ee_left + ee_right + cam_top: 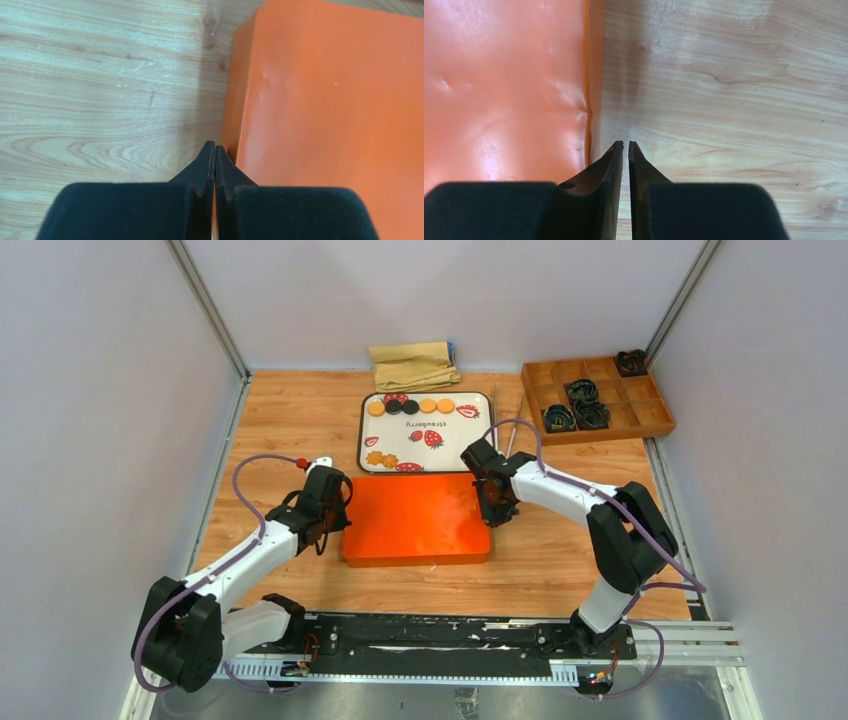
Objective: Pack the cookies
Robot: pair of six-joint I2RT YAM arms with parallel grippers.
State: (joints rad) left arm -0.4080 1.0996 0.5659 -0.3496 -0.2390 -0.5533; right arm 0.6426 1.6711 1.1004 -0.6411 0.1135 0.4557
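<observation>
Several cookies (411, 406), orange and black rounds, lie in a row at the far end of a white strawberry-print tray (478, 440); two flower-edged orange ones (381, 458) sit at its near left. A closed orange box (415, 520) lies in front of the tray. My left gripper (338, 512) (214, 146) is shut and empty, its tips down by the box's left side (240, 105). My right gripper (497, 510) (625, 144) is shut to a thin slit with nothing in it, just off the box's right edge (586, 100).
A folded beige cloth (413, 365) lies behind the tray. At the back right a wooden compartment box (655, 415) holds black pleated cups (583, 392). A thin stick (513, 435) lies right of the tray. Grey walls close in both sides.
</observation>
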